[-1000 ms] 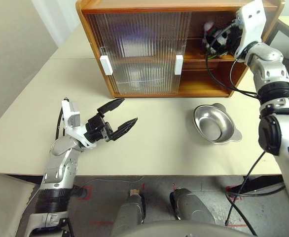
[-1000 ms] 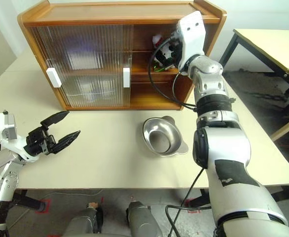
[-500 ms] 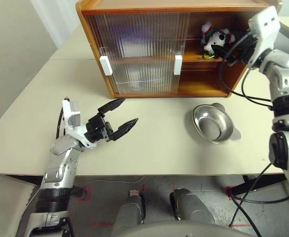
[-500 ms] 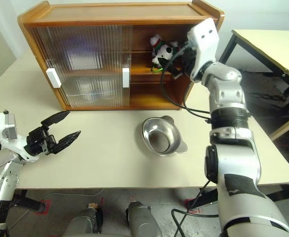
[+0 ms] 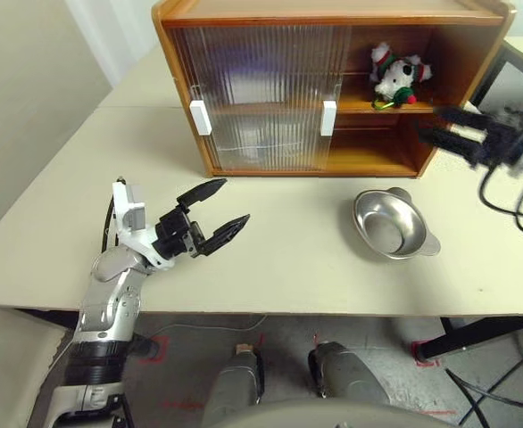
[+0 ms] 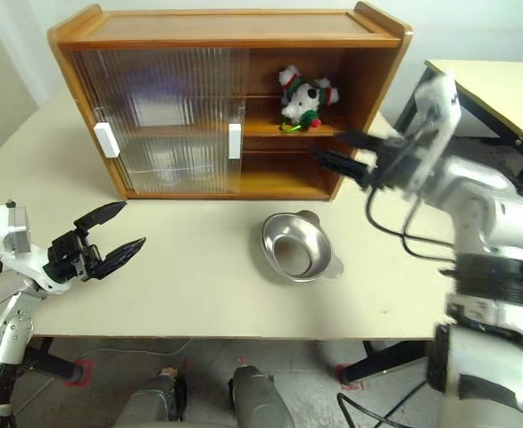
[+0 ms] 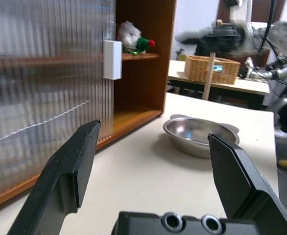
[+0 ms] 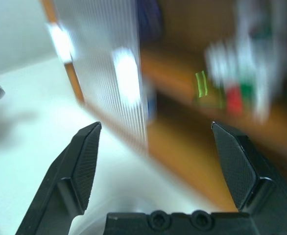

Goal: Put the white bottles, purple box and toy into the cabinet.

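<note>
The toy (image 5: 397, 76), a white plush with green hat and striped scarf, lies on the shelf in the open right bay of the cabinet (image 5: 333, 11). My right gripper (image 5: 444, 130) hangs open and empty in front of that bay, apart from the toy. My left gripper (image 5: 222, 210) hovers open and empty above the table, left of centre. A dim purple shape (image 5: 248, 67) shows through the ribbed sliding doors (image 5: 261, 125); I cannot tell what it is. The white bottles and the purple box are hidden.
A shallow steel bowl (image 5: 390, 224) sits on the cream table (image 5: 279, 267) in front of the open bay. White block handles (image 5: 328, 118) mark the door edges. A second table (image 6: 498, 89) stands to the right, with a wicker basket (image 7: 211, 68) on a table beyond.
My right gripper has pulled back out of the cabinet toward the right front, leaving the toy on the shelf. The left arm has not moved. The camera shifted slightly.
</note>
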You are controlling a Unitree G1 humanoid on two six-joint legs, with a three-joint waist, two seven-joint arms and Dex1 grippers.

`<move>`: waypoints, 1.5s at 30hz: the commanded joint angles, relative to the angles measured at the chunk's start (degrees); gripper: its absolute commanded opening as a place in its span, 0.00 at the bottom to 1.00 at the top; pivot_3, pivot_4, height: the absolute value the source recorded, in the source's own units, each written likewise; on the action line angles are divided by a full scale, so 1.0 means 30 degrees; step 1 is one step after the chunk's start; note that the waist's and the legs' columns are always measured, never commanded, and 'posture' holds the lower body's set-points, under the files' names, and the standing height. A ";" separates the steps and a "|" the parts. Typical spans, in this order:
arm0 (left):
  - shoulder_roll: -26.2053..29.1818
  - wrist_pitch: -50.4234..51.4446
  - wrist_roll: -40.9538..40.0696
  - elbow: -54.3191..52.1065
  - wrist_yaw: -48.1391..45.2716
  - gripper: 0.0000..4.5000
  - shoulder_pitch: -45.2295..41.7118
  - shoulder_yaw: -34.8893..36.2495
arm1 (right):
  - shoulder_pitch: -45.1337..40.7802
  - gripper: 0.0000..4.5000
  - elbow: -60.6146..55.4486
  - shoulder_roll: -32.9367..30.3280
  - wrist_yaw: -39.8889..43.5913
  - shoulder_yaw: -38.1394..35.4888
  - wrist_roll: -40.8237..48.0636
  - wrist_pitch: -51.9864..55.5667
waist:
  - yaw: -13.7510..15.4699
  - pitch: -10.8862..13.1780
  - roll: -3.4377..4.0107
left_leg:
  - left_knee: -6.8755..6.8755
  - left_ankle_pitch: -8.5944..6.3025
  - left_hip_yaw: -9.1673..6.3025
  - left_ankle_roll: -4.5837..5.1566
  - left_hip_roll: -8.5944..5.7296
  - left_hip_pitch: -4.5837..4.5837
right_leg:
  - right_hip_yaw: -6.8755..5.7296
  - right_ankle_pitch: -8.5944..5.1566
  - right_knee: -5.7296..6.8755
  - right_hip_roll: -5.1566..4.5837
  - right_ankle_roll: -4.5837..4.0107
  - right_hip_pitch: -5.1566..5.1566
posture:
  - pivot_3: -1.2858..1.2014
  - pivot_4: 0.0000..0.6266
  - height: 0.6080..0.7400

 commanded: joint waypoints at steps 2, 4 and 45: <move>-0.0120 -0.0185 0.0119 0.0226 -0.0152 1.00 0.0231 -0.0004 | 0.2272 0.99 0.1236 -0.1831 0.1086 -0.0002 0.0538 0.3125 | 0.0021 0.0003 -0.0004 | 0.0002 -0.0051 0.0002 -0.0085 -0.0008 -0.0005 | 0.0002 -0.0001 0.0002 -0.0003 0.0001 -0.0003 | 0.42 0.12 1.00; -0.0111 -0.0192 0.0113 0.0239 -0.0204 1.00 0.0256 -0.0017 | 0.3269 0.99 0.2101 -0.2675 0.1869 0.0389 0.0517 0.4134 | 0.0012 0.0004 -0.0003 | 0.0000 -0.0060 0.0009 -0.0100 -0.0012 -0.0009 | 0.0006 -0.0005 0.0002 -0.0002 0.0008 -0.0011 | 0.42 0.13 1.00; 0.0495 -0.0413 0.0161 0.1768 -0.1579 1.00 -0.0700 0.0423 | 0.7638 0.11 -0.1513 -0.0521 0.0849 -0.0566 0.4290 0.9485 | -0.0182 0.0011 0.0005 | 0.0015 -0.0229 0.0016 0.0174 -0.0035 -0.0058 | 0.0019 -0.0319 -0.0001 0.0000 0.0056 -0.0036 | 0.41 0.10 1.00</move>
